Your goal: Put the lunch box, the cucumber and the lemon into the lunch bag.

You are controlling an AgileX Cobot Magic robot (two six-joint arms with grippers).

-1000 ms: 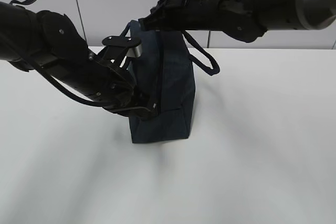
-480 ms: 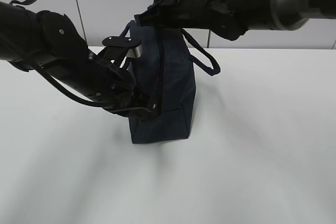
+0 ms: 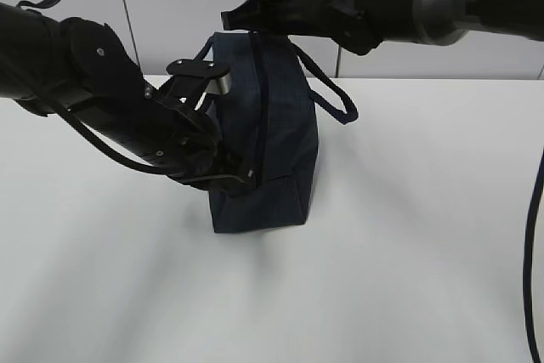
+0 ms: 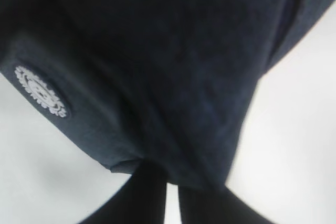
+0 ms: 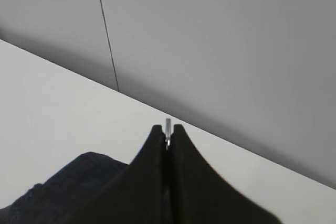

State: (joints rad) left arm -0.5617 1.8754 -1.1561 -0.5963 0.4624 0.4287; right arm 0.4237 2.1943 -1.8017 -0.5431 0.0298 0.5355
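The dark navy lunch bag (image 3: 285, 125) stands on end on the white table, its zipper (image 3: 257, 99) running down the face toward me. My left gripper (image 3: 242, 178) is shut on the bag's lower corner fabric; in the left wrist view the bag (image 4: 157, 66) fills the frame above the nearly closed gripper (image 4: 172, 184). My right gripper (image 3: 228, 19) is at the bag's top end, shut on the silver ring pull (image 5: 168, 125), which pokes out between the right gripper's tips (image 5: 168, 129). The lunch box, the cucumber and the lemon are out of view.
A loop handle (image 3: 336, 106) hangs off the bag's right side. The white table (image 3: 425, 235) spreads in front and to the right. A grey panelled wall (image 3: 170, 6) stands close behind. A white round patch (image 4: 41, 91) marks the bag.
My right gripper has moved a little at the bag's top, with the pull in it. The bag's top end stands about as high as before. The left arm has not moved.
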